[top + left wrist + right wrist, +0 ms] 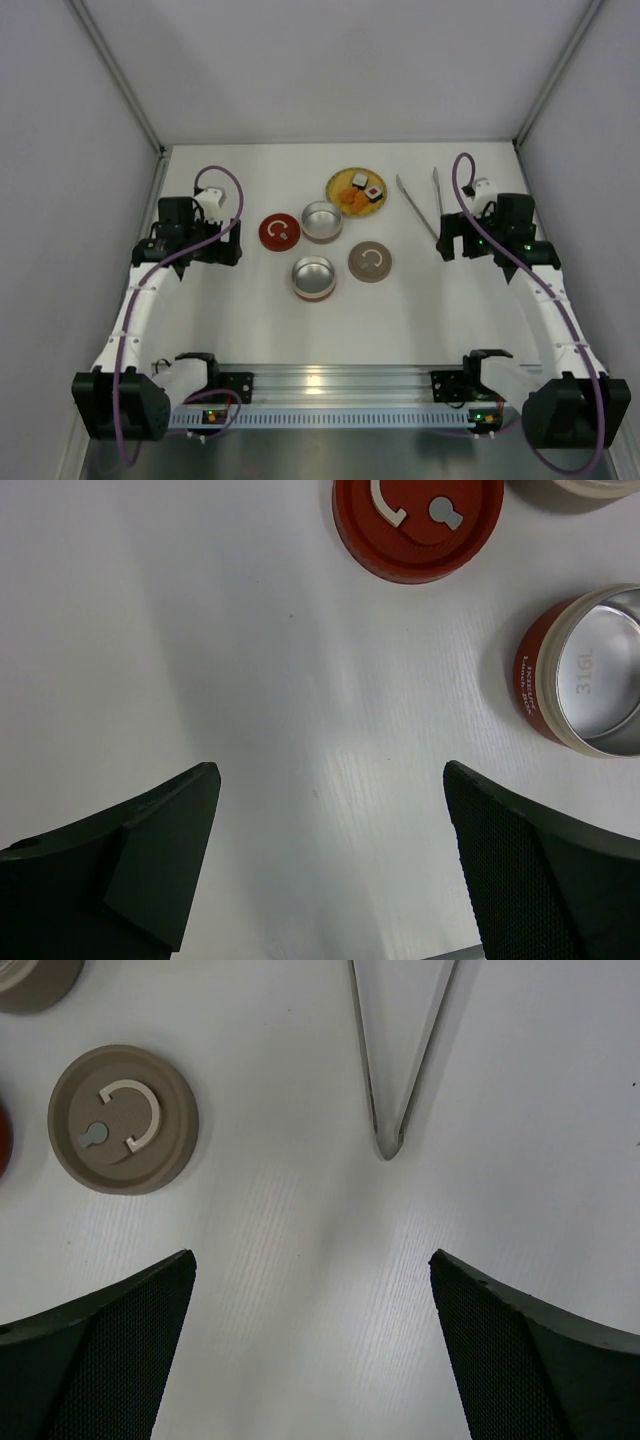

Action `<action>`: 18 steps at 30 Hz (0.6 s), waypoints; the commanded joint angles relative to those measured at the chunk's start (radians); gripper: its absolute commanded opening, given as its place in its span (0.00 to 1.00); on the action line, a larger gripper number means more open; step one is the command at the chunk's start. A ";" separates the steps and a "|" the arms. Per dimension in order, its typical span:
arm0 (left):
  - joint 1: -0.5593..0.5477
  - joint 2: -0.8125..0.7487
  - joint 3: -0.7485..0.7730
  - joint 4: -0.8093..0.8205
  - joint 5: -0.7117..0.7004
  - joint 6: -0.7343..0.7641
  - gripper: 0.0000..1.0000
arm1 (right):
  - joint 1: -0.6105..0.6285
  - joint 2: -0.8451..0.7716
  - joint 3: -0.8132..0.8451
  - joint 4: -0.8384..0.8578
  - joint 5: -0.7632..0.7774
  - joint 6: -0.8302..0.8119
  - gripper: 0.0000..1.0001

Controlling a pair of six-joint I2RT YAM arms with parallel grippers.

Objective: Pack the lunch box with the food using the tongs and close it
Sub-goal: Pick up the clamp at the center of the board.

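Evidently our left gripper (pixel 330 772) and right gripper (pixel 312 1257) hang spread, empty, the right near the tongs (pixel 385 1148) to fetch them.

Overhead view, close downward wrist views, tongs (pixel 439 228) shared

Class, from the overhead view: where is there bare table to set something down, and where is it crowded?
Bare: the strip between the round red steel container and the aluminium rail; also the far-left corner behind the flat red lid. Crowded: around the yellow woven plate and silver metal tongs.
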 commanded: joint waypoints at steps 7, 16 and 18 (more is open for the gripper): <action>-0.002 -0.071 0.000 0.086 -0.072 -0.060 0.98 | -0.016 0.040 0.052 0.040 0.072 0.046 0.99; -0.002 -0.008 -0.019 0.106 -0.089 -0.100 0.98 | -0.016 0.276 0.147 0.022 0.172 0.040 0.99; -0.002 0.025 0.004 0.072 -0.078 -0.083 0.98 | -0.016 0.357 0.167 0.022 0.190 0.043 0.99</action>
